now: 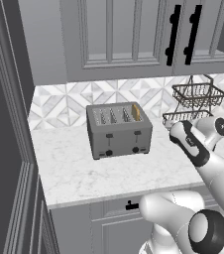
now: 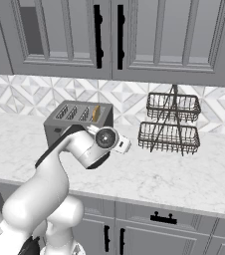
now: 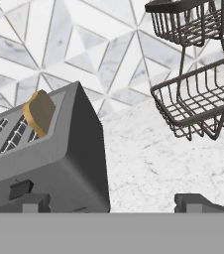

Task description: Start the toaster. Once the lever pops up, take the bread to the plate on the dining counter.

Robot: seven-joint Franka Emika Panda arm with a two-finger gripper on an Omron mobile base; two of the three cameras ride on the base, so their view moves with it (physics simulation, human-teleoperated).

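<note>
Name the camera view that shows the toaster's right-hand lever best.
Left base view: the lever faces the camera, unobstructed on the toaster front. The hand view catches it obliquely near the bottom edge. In the right base view the arm blocks the toaster's front.

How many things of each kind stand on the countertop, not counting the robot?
Toaster: 1
Bread slice, in the toaster's rightmost slot: 1
Two-tier wire basket rack: 1
Total: 3
</note>
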